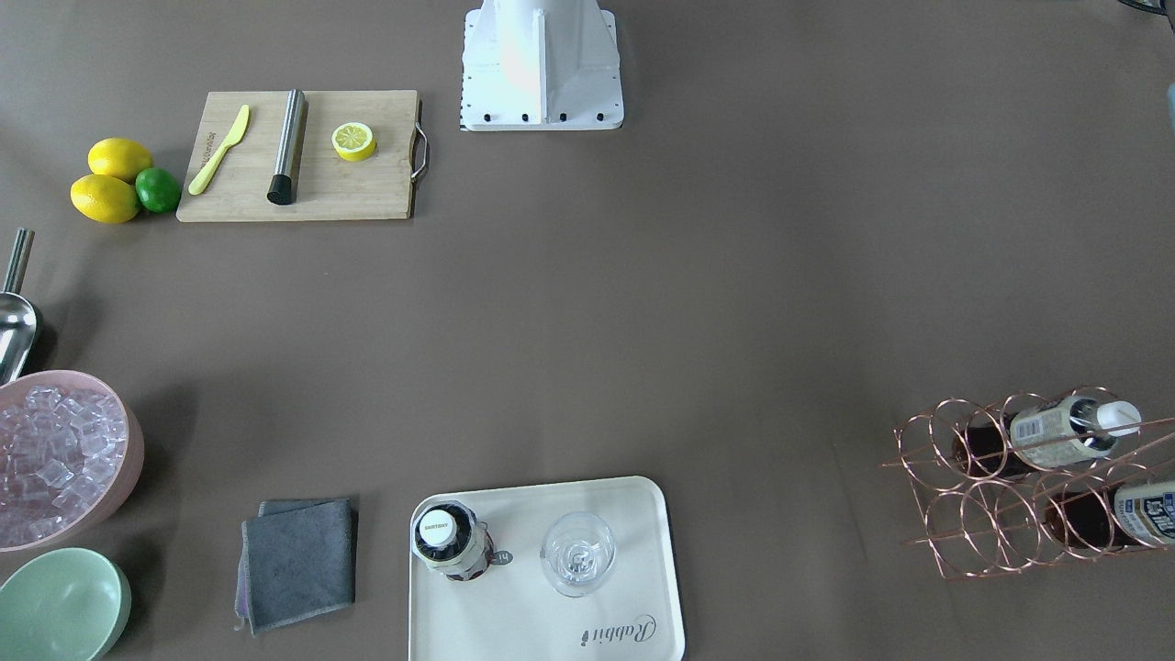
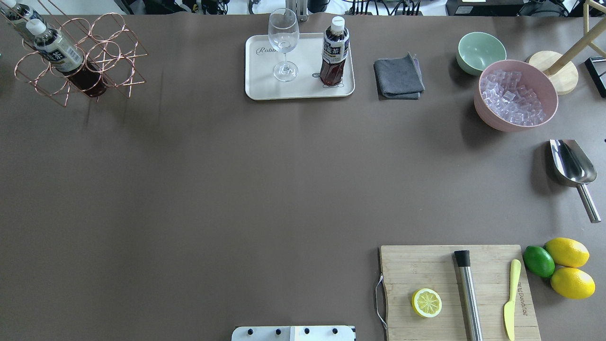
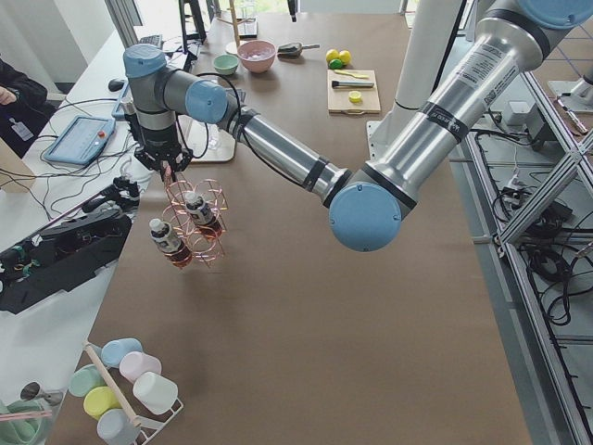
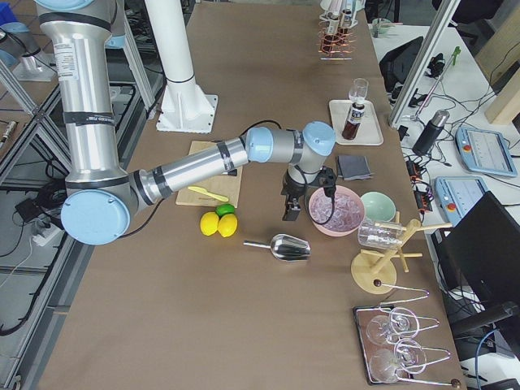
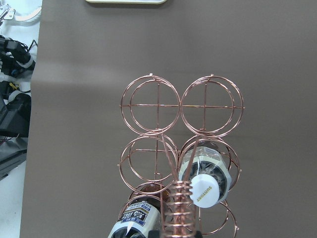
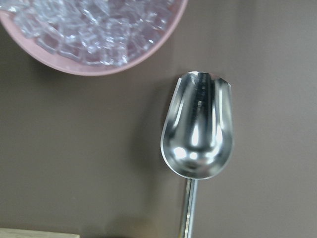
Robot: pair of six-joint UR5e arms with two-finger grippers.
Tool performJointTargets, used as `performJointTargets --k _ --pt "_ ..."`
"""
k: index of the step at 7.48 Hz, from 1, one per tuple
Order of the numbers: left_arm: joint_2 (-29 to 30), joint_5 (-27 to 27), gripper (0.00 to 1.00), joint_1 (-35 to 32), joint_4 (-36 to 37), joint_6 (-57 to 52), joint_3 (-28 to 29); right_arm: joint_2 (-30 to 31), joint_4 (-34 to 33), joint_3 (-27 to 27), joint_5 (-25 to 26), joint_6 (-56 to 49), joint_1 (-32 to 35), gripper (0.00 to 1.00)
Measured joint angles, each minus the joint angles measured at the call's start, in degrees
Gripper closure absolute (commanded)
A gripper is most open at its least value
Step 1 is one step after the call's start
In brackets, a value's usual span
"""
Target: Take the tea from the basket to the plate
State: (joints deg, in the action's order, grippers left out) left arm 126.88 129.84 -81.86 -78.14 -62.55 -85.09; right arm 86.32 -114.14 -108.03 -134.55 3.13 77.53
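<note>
Clear tea bottle (image 2: 334, 57) upright on cream rounded plate (image 2: 265, 90), top centre.
Left end effector (image 3: 168, 170) points down over the copper-wire basket (image 3: 206, 243), right end effector (image 4: 291, 208) above the steel scoop (image 4: 282, 247); left gripping the basket, jaw opening unreadable on the right.

Left arm (image 3: 278, 153) stretches far out, left gripper (image 3: 166, 167) pointing straight down below its wrist. Right arm (image 4: 187, 171) likewise, right gripper (image 4: 305, 199) hanging downward. Left jaws nearly closed, right jaw opening unclear.
</note>
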Motion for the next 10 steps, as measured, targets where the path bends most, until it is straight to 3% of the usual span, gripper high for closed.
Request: performJointTargets --k 2,5,8,10 --pt "-0.2 -0.4 1.0 -1.2 -5.3 0.2 5.3 4.3 -0.4 1.8 3.8 -5.6 4.7 0.0" --pt "-0.2 -2.3 1.0 -1.5 -7.0 0.7 7.6 8.3 0.6 4.7 7.8 -9.4 11.1 0.0" --pt "0.2 -2.5 1.0 -1.4 -8.0 0.4 7.8 12.1 12.2 10.6 8.0 -12.4 14.8 0.0" --pt "0.3 -2.6 1.0 -0.5 -10.2 0.8 7.9 15.1 17.8 10.9 6.2 -12.5 17.7 0.0"
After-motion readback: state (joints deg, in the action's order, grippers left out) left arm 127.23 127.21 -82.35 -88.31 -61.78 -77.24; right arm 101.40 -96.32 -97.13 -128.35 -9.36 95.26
